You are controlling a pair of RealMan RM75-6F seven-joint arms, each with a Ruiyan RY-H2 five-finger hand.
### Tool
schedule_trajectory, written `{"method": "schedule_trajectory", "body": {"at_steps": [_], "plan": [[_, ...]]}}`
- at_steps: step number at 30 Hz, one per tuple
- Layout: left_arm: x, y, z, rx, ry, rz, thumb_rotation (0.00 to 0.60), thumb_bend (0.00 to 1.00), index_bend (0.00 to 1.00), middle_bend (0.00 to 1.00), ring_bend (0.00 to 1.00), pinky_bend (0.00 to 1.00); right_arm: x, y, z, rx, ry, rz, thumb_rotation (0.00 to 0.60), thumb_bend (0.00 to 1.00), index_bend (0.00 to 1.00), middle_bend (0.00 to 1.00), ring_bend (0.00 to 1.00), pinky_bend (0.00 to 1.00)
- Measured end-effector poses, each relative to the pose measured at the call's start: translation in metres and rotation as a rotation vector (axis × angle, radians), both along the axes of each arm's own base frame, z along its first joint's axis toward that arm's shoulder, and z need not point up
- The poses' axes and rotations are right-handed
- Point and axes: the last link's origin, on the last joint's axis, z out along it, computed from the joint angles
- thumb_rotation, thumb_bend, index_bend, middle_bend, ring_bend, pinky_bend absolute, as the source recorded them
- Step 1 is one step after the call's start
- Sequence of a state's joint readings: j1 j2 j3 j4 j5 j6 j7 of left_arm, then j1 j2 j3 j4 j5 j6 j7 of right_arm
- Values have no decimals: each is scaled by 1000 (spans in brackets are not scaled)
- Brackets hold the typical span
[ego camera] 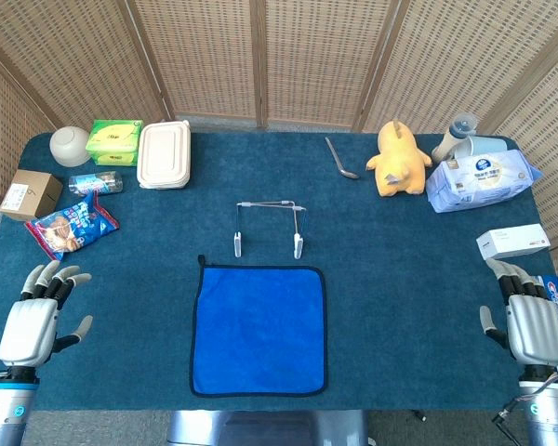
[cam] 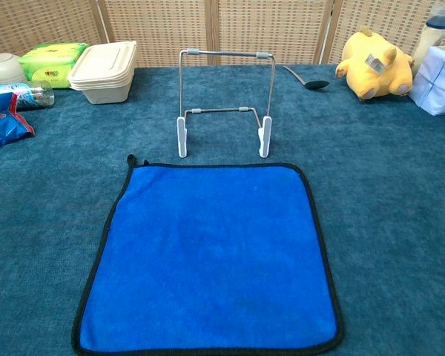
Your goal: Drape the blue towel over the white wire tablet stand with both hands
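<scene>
The blue towel (ego camera: 259, 329) (cam: 211, 254) with a black hem lies flat and square near the table's front edge. Just behind it stands the white wire tablet stand (ego camera: 271, 226) (cam: 224, 99), upright, its two feet close to the towel's far edge. In the head view my left hand (ego camera: 39, 316) hovers over the front left corner, fingers spread, holding nothing. My right hand (ego camera: 525, 313) hovers over the front right corner, fingers apart and empty. Both hands are far from the towel and out of the chest view.
At the back left are a cream lunch box (ego camera: 164, 154), a green packet (ego camera: 113, 141), a bowl (ego camera: 71, 145), a cardboard box (ego camera: 29, 193) and a snack bag (ego camera: 73, 224). A spoon (ego camera: 339, 159), yellow plush (ego camera: 399, 159), wipes pack (ego camera: 480, 182) and white box (ego camera: 512, 242) sit right.
</scene>
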State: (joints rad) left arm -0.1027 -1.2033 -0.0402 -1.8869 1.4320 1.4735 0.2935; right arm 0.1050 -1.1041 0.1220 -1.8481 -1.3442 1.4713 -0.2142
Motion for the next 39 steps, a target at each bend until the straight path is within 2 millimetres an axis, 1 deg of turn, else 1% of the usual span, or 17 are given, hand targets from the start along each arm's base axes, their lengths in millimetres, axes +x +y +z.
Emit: {"method": "schedule_trajectory", "body": {"at_steps": [4, 18, 25, 30, 32, 37, 39], "plan": [[-1, 0, -1, -7, -1, 5, 600, 409, 243, 203, 90, 0, 0, -1, -2, 5, -5, -3, 600, 408, 139, 213, 172, 220], [-1, 0, 0, -12, -7, -6, 600, 410, 246, 204, 91, 0, 1, -1, -4, 16, -45, 31, 600, 408, 136, 209, 172, 220], [0, 2, 0, -7, -23, -21, 600, 410, 259, 210, 96, 0, 4, -3, -6, 39, -53, 67, 600, 372, 136, 207, 172, 220], [3, 5, 1, -11, -28, -46, 600, 409, 263, 218, 101, 0, 18, -11, -13, 99, -48, 159, 600, 307, 139, 207, 172, 221], [6, 6, 3, -9, -36, -58, 600, 410, 266, 223, 105, 0, 25, -15, -18, 129, -44, 208, 600, 252, 139, 207, 172, 220], [11, 4, 9, 4, -62, -81, 600, 409, 279, 231, 116, 1, 48, -32, -42, 242, -41, 346, 600, 165, 139, 206, 172, 220], [13, 3, 10, 6, -73, -88, 600, 408, 284, 232, 120, 4, 57, -39, -54, 284, -40, 399, 600, 146, 139, 207, 172, 220]]}}
